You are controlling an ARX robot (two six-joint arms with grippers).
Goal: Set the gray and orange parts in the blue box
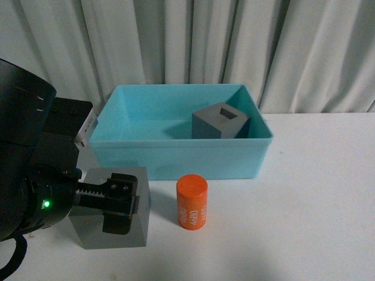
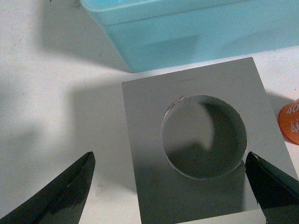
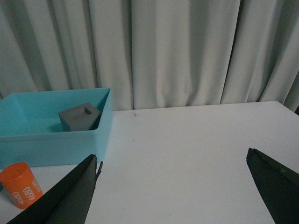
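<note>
**Blue box [image 1: 176,158] with one gray cube inside, two parts outside**

Pale pleated curtain [image 1: 234,41] behind the box, from side to side. White table [image 1: 316,199] under the box and all around it. Box itself turquoise, rimmed, open-topped, set square to the robot.

Black left arm [image 1: 29,152] bulking in front of the box's left end, with a green light lit on its side.

Gray cube with round recess [image 1: 91,235] on the table just in front of the box's left front corner, recess facing up. Close to the wall; touching it or not, impossible to tell. Gray cube with square recess [image 1: 220,124] inside the box, in its right half, recess up, lower part hidden by the front wall. Orange cylinder [image 1: 192,205] upright on the table just in front of the box's front wall, about midway along it. Beside the outside cube but apart from it, white digits on its side.

Left gripper [image 1: 122,203] poised over the outside cube, in front of the box, jaws spread wide and gripping nothing. In the left wrist view, one fingertip [image 2: 81,179] off past the cube's edge over the table, the other overlapping the top face beside the recess. Contact with the cube not clear. Right gripper [image 3: 173,161] well apart from the box, over the table, pointed toward the curtain, jaws wide apart with nothing between them.
</note>
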